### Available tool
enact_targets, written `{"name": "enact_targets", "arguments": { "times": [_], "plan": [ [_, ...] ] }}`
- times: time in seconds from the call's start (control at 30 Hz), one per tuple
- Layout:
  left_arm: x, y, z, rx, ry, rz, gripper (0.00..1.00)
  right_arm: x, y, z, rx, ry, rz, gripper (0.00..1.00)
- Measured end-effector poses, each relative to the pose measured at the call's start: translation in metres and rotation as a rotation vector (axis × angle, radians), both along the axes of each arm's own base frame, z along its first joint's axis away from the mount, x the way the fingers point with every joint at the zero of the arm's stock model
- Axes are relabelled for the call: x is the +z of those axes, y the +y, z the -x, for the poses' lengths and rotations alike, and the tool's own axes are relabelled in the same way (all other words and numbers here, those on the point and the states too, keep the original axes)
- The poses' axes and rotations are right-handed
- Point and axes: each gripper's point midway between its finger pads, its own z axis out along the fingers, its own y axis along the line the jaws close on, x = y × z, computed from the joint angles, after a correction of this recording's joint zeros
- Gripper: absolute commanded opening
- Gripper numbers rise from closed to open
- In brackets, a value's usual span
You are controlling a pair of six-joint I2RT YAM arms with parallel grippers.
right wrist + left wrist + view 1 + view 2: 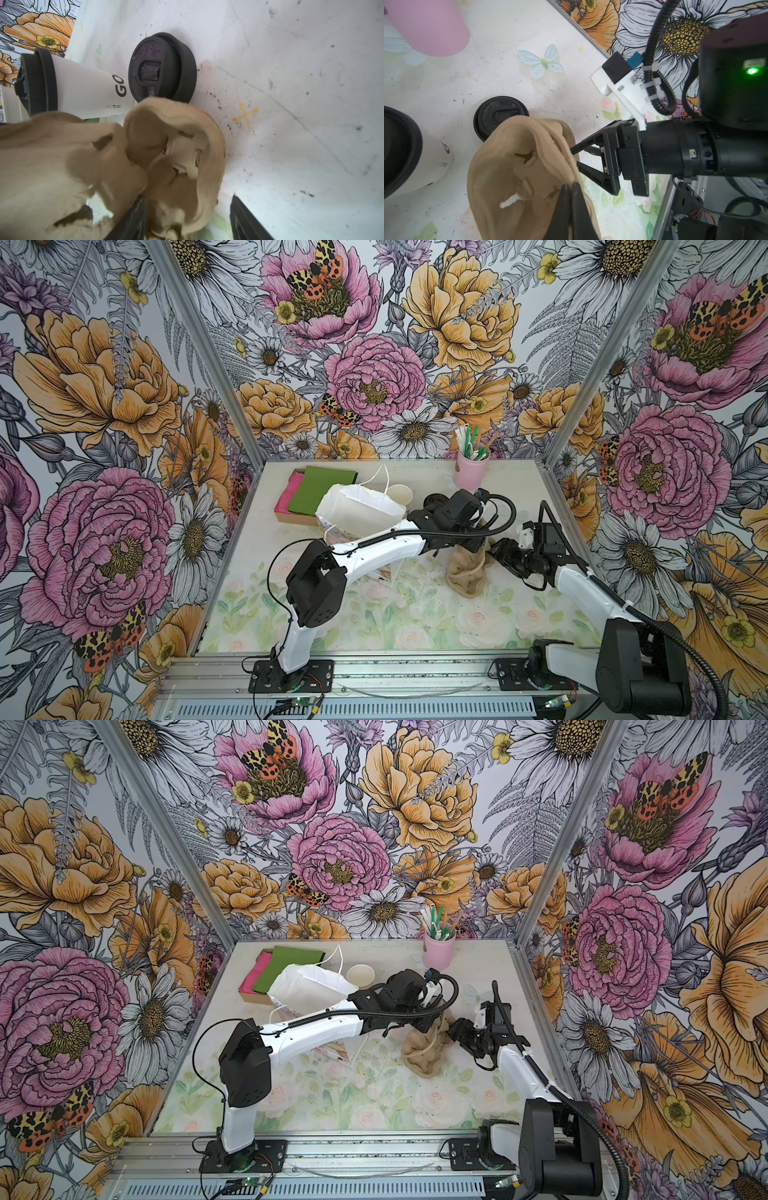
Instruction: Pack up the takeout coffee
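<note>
- My left gripper (pixel 569 197) was clamped on an edge of the tan pulp cup carrier, fingertips pressed together with the pulp pinched between them.
- The carrier's upper part hung raised from that grip, and its lower part was held up off the table (pixel 374 614) too.
- My right gripper (pixel 188 196) faced the carrier from the opposite side with its jaws apart. One finger lay against the pulp at the carrier's rim and the other stood clear over bare table, so nothing was gripped.
- The takeout coffee (pixel 83 89), a white cup with its black sip lid on and dark letters "GO" on its side, stood on the table just behind the carrier, free of both grippers.
- A loose black lid (pixel 162 66) lay flat on the table just beside the cup, its near edge hidden by the carrier's rim in both wrist views.
- In both top views my left arm covered that spot, and I could not make out the cup there.
- At the back of the table stood a pink cup (pixel 471 472) holding straws. Well to its left were a lidless paper cup (pixel 401 493) and a white paper bag (pixel 361 510).
</note>
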Motion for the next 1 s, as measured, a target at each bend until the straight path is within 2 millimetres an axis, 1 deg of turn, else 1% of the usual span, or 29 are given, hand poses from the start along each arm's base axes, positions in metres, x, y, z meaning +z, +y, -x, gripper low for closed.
{"name": "enact_targets", "arguments": {
  "times": [0.2, 0.53, 0.8, 0.9, 1.0],
  "plan": [
    [-0.005, 0.004, -0.001, 0.015, -0.002, -0.016, 0.06, -0.007, -0.002, 0.001, 0.005, 0.016, 0.022, 0.65],
    [-0.006, 0.004, -0.003, 0.021, -0.008, -0.02, 0.07, -0.007, -0.006, -0.003, 0.001, 0.014, 0.048, 0.65],
    [-0.008, 0.009, -0.01, 0.04, -0.049, -0.049, 0.08, -0.012, -0.014, 0.003, -0.026, 0.046, 0.091, 0.65],
    [-0.008, 0.01, -0.011, 0.043, -0.062, -0.057, 0.08, -0.007, -0.02, 0.006, -0.045, 0.045, 0.123, 0.66],
    [-0.007, 0.012, -0.013, 0.046, -0.073, -0.064, 0.08, 0.005, -0.027, 0.009, -0.068, 0.024, 0.162, 0.7]
  ]
}}
